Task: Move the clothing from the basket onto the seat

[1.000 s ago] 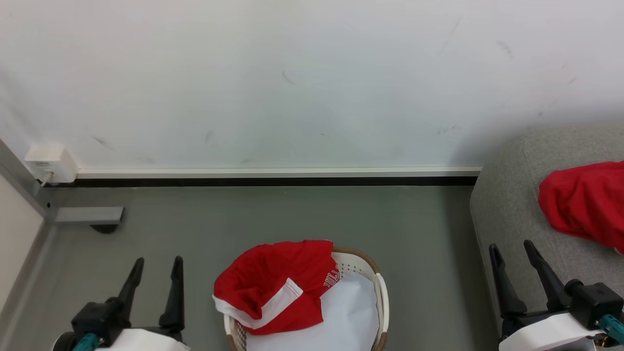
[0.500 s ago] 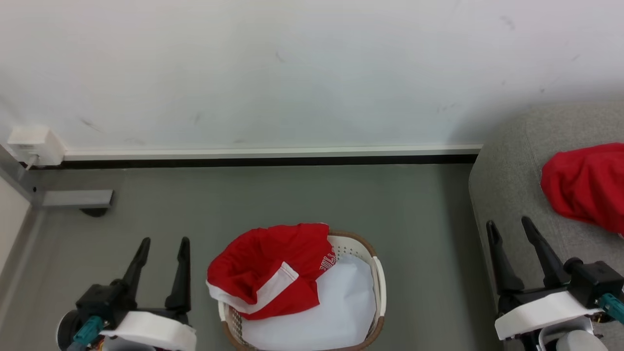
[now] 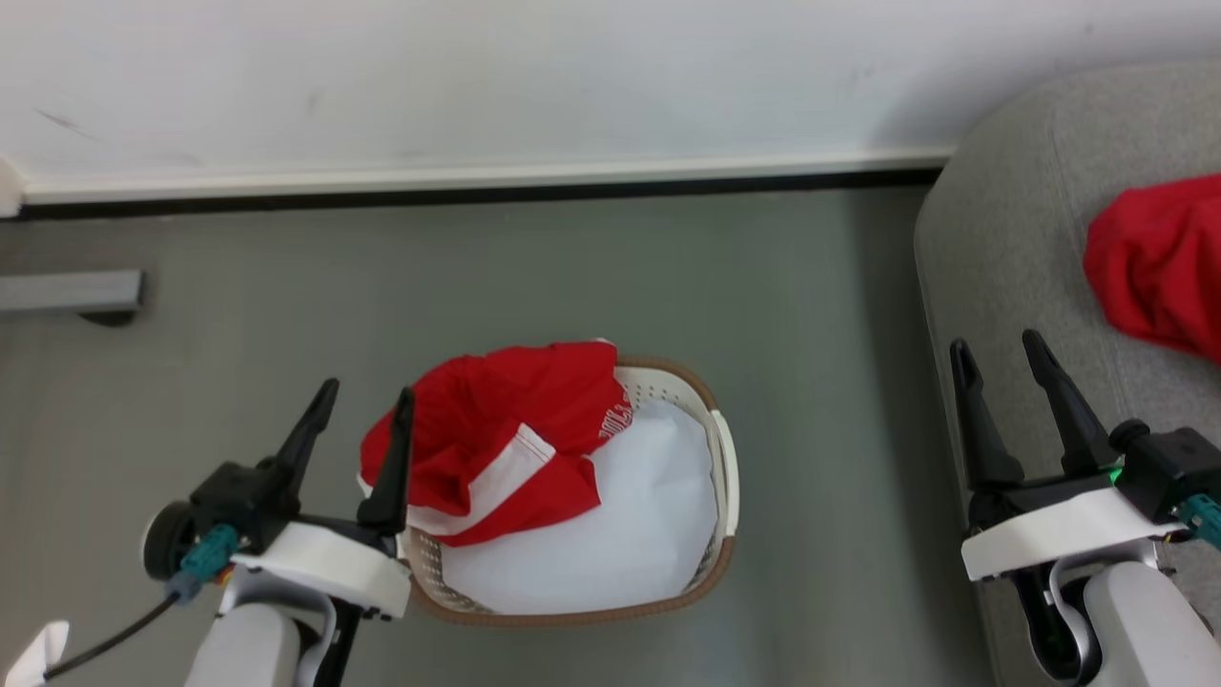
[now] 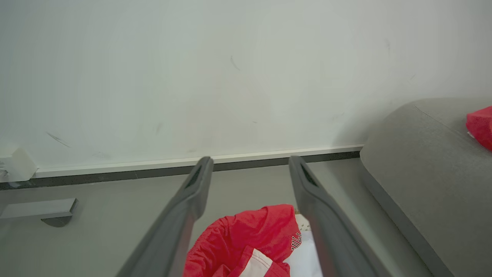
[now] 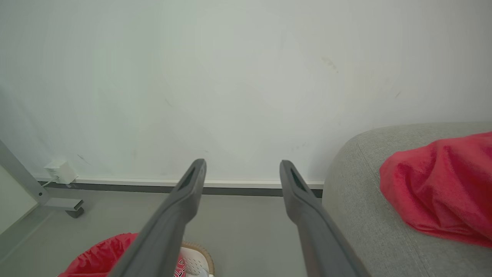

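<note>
A red garment with white trim and lettering (image 3: 496, 439) drapes over the left side of the cream basket (image 3: 722, 458), which stands on the floor lined with a white sheet (image 3: 620, 534). My left gripper (image 3: 367, 396) is open with nothing between its fingers, its right finger over the garment's left edge; its wrist view has the garment (image 4: 246, 242) low between the fingers. My right gripper (image 3: 1000, 348) is open and empty over the left edge of the grey sofa (image 3: 1011, 239). A second red garment (image 3: 1159, 262) lies on the sofa, and is seen again as red cloth (image 5: 442, 184) from the right wrist.
A white wall with a pale skirting board (image 3: 477, 176) runs behind the grey floor (image 3: 382, 286). A grey metal foot (image 3: 67, 291) sits at the far left. A white socket box (image 5: 59, 171) is fixed low on the wall.
The head camera has tilted down, so everything shifted up in view. My left gripper has come closer to the basket's left side; the right gripper stays by the sofa edge.
</note>
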`<state>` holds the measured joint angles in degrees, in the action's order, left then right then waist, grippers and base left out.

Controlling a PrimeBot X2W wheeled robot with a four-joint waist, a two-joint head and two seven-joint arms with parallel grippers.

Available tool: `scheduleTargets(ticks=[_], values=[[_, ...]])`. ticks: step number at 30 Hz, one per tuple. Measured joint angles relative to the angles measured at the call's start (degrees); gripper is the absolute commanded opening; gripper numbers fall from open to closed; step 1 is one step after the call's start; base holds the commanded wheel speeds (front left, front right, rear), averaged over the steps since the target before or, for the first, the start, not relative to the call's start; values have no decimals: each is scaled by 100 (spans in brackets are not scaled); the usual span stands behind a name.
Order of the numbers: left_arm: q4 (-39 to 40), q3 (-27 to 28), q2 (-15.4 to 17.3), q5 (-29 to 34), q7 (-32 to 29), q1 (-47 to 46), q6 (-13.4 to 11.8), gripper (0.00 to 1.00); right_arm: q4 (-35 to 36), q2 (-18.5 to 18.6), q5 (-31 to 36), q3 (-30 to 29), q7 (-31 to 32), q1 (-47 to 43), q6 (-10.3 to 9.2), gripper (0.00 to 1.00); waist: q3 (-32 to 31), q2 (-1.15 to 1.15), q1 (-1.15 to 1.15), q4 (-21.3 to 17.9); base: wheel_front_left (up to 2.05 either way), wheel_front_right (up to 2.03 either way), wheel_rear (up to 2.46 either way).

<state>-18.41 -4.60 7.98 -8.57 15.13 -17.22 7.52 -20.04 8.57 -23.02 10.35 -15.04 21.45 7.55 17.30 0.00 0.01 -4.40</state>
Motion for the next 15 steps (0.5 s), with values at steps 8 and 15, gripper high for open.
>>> scheduleTargets(ticks=[8, 15], values=[[-410, -357, 218, -101, 0, -534, 1, 100, 100, -91, 20, -3, -1, 260, 0, 100, 519, 0, 0, -217, 0, 0, 0], [-883, -704, 431, -263, 0, -1041, 1, 100, 267, -180, 34, -19, 0, 475, 0, 100, 951, 0, 0, -371, 0, 0, 0]])
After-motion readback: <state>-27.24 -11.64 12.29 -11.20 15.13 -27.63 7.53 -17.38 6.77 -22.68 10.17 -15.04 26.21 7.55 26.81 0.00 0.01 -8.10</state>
